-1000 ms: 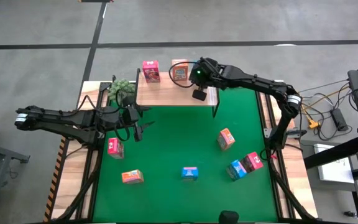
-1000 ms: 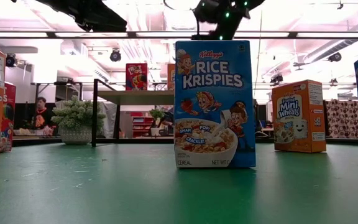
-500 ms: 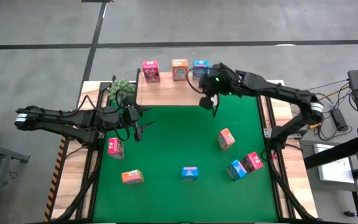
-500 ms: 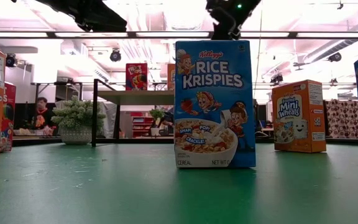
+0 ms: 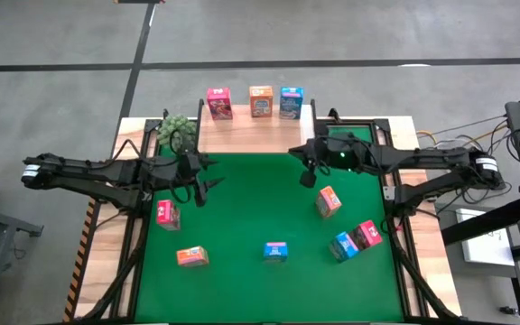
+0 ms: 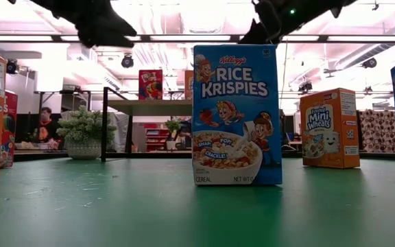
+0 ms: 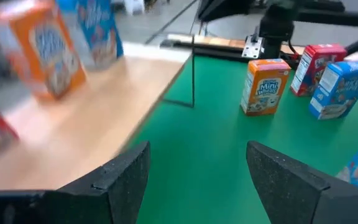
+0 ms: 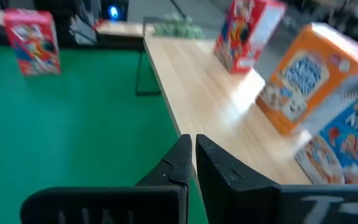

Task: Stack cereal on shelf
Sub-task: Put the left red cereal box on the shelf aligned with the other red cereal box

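Observation:
The shelf [image 5: 253, 133] of light wood stands at the mat's far edge. A pink-red cereal box [image 5: 218, 102], an orange one [image 5: 261, 100] and a blue one [image 5: 291, 101] stand upright on it in a row. Six more boxes sit on the green mat, among them a pink-red one [image 5: 167, 213], an orange one [image 5: 329, 200] and a blue one [image 5: 275, 251]. My right gripper [image 5: 307, 178] is shut and empty [image 8: 191, 152], above the mat just near of the shelf's right end. My left gripper [image 5: 204, 188] hangs open [image 7: 194, 168] over the mat's left part, holding nothing.
A green plant [image 5: 177, 129] in a pot stands left of the shelf. The shelf's thin black legs [image 8: 140, 65] come down onto the mat. A blue box [image 5: 343, 245] and a pink-red one [image 5: 366, 234] sit close together near the mat's right edge. Bare mat lies between the grippers.
My right gripper has drawn back from the shelf's right end, toward the table's near side, tipping up toward level; it stays shut. The blue box it covered now shows standing on the shelf. My left gripper has rolled a little in place.

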You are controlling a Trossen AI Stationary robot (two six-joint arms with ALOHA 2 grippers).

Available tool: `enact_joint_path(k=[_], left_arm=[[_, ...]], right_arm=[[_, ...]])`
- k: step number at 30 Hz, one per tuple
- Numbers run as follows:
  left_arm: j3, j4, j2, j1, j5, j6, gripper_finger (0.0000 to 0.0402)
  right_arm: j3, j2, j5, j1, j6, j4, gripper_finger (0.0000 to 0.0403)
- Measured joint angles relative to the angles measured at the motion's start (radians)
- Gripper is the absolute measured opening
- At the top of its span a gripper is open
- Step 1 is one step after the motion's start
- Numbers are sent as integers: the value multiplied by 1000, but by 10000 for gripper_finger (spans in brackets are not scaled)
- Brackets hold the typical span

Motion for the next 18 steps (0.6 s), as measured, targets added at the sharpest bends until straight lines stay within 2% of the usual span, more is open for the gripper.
enact_joint_path(k=[5, 9, 14, 18], left_arm=[[110, -236, 17, 0, 54, -341, 249], [235, -464, 81, -1, 112, -577, 249], [378, -771, 211, -18, 303, -880, 249], [470, -1019, 322, -73, 429, -1026, 249]], right_arm=[[-94, -30, 0, 23, -48, 150, 12], [-140, -34, 0, 30, -76, 210, 12], [-157, -32, 1, 30, -90, 213, 12], [-173, -32, 0, 30, -91, 214, 12]])
